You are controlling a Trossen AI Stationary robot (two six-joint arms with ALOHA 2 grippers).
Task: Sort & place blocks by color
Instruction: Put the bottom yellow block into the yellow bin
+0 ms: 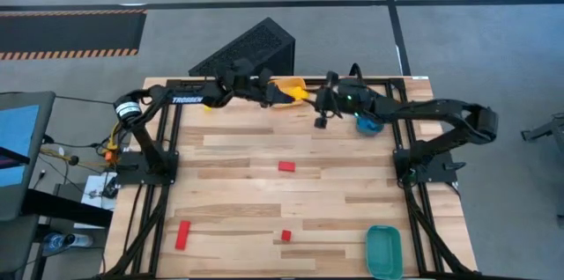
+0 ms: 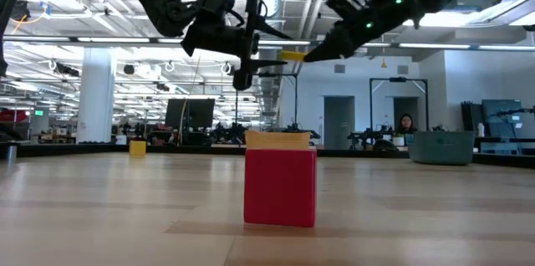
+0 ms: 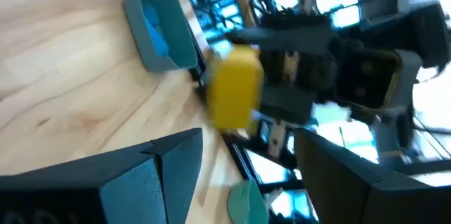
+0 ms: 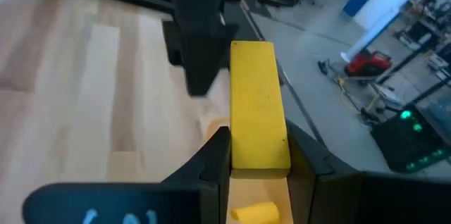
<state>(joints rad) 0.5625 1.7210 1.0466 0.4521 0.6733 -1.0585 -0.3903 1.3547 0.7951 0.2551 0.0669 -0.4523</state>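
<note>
My right gripper [image 4: 257,138] is shut on a yellow bar [image 4: 257,97] and holds it in the air over the table's far middle [image 1: 301,95], seen in the low view as a short yellow bar [image 2: 292,54]. My left gripper [image 2: 272,46] is open and faces the bar's free end, its fingers [image 3: 169,153] short of the bar [image 3: 236,86]; one of its fingers [image 4: 201,41] stands beside that end. Red blocks lie on the table: a cube [image 1: 286,166] [image 2: 280,186], a bar [image 1: 182,234] and a small cube [image 1: 285,236]. A small yellow block [image 1: 208,106] lies near the far left. My right gripper pinches the yellow bar between its two fingers [image 4: 211,157] at the bar's near end [image 4: 259,159]. The bar runs straight on past the fingertips, in line with the fingers. It is lifted clear of the table and roughly level.
An orange tray [image 1: 286,84] sits at the far edge under the grippers, a blue tray [image 1: 368,125] to its right, a teal tray [image 1: 383,250] at the near right corner. A black slanted box [image 1: 251,47] stands beyond the far edge. A person [image 2: 406,124] sits in the room behind.
</note>
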